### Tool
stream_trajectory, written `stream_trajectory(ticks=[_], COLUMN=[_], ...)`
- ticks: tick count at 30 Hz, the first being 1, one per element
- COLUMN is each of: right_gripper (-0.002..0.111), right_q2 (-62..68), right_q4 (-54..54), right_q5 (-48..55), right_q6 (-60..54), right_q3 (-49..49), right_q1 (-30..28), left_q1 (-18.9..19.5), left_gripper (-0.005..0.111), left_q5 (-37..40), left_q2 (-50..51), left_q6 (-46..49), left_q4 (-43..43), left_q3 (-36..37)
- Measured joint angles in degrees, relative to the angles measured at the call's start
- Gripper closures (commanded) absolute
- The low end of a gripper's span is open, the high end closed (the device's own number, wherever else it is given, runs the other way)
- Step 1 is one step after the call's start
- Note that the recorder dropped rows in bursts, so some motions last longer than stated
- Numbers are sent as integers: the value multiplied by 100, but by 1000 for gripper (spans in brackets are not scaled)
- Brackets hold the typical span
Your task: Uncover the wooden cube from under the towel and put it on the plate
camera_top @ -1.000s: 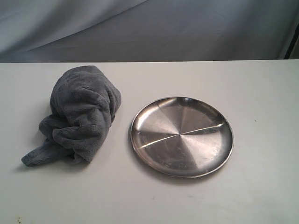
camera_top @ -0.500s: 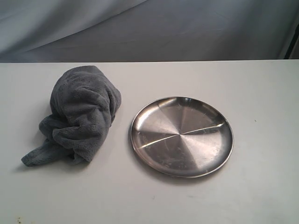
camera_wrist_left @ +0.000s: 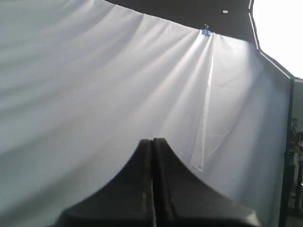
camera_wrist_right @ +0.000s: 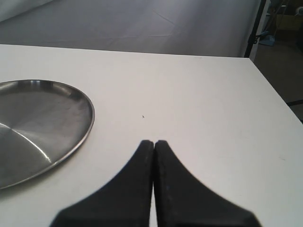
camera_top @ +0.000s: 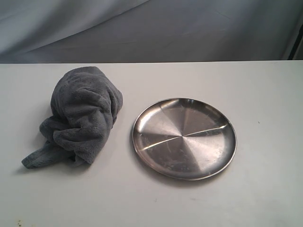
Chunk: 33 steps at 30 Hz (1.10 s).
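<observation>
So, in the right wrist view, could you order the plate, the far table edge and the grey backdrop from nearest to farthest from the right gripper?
From the right gripper:
1. The plate, lying just beside the fingers.
2. The far table edge, straight ahead.
3. The grey backdrop, behind that edge.

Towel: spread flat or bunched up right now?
Bunched up. The towel sits in a tall crumpled heap of folds beside the steel plate; nothing beneath it shows.
</observation>
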Motion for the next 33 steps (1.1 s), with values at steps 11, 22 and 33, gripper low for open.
stream_trajectory(ticks=[11, 22, 33], right_gripper=[108, 108, 108], right_q2=[0, 0, 0], right_q4=[0, 0, 0], right_q5=[0, 0, 0], right_q6=[0, 0, 0], right_q3=[0, 0, 0], right_q1=[0, 0, 0], left_q1=[0, 0, 0], left_gripper=[107, 107, 107], left_q5=[145, 702, 786], left_q2=[2781, 3093, 3093], left_q6=[-1012, -1144, -1009], left_q4=[1671, 2009, 2009], left_q3=[-2142, -2637, -2662])
